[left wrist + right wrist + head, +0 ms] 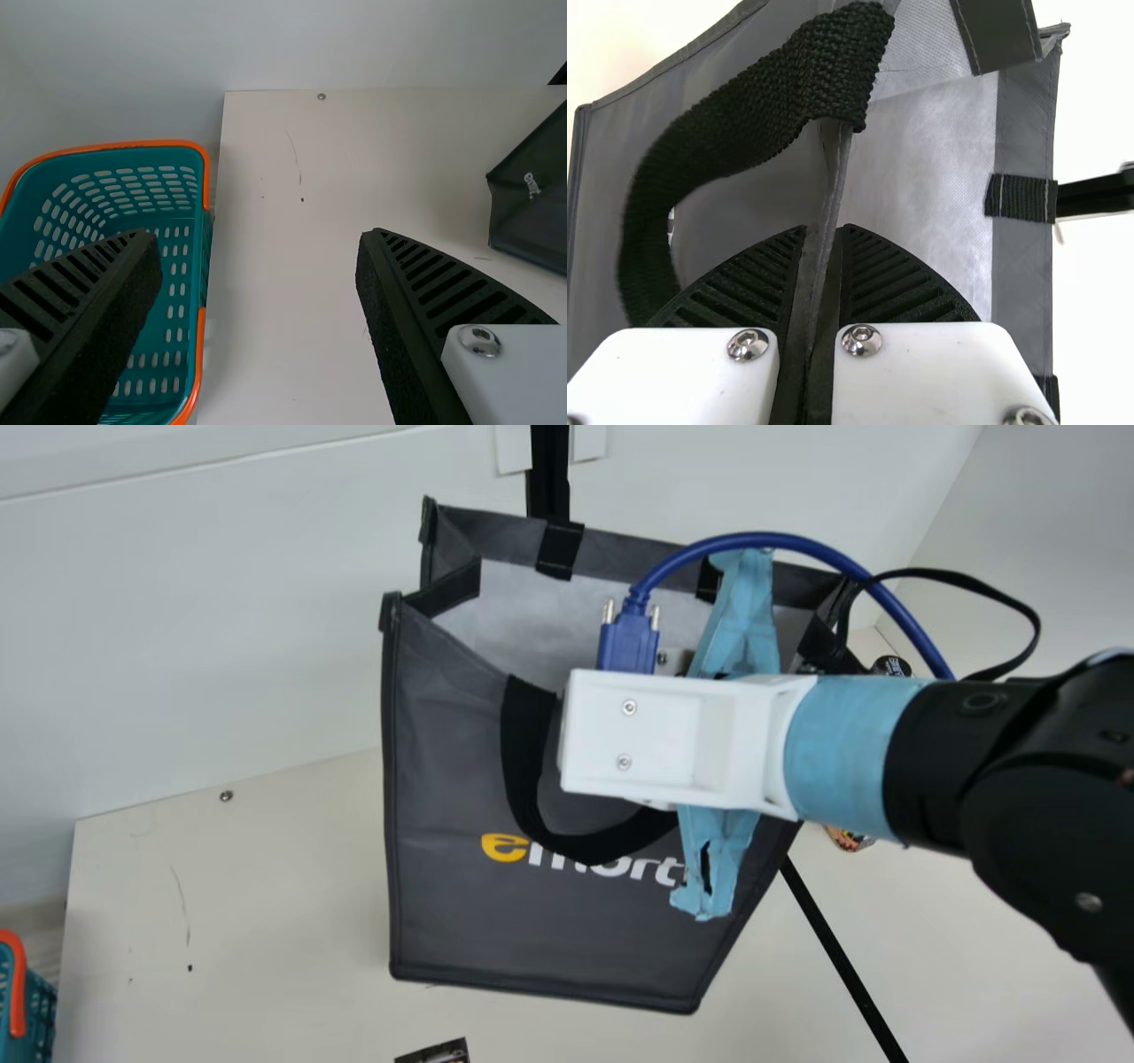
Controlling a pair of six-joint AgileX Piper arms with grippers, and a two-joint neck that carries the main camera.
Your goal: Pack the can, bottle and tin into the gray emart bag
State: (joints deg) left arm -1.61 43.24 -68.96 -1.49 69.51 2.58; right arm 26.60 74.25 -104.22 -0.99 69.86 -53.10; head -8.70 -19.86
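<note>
From where I stand, the right hand (825, 228) has its two black ribbed fingers nearly together, with the cloth rim of the tall gray fabric emart bag (452, 779) nipped between them. I take it the grip is there to steady the bag and keep its mouth spread for the goods; the pale lining shows well. The bag leans, and I can't tell whether its base bears on the cream table (266, 895). A black webbing handle (523, 753) loops down the front, close by the grip, and could snag a finger or something going in.

Just past the bag, on the robot's right, a dark round-topped object (890, 665) peeks out, half hidden by the arm; can, bottle or tin, I can't say. A black pole (549, 469) stands behind the bag.

Well apart, the left hand (259, 237) is spread wide and holds nothing, near a teal plastic basket with an orange rim (133, 143).
</note>
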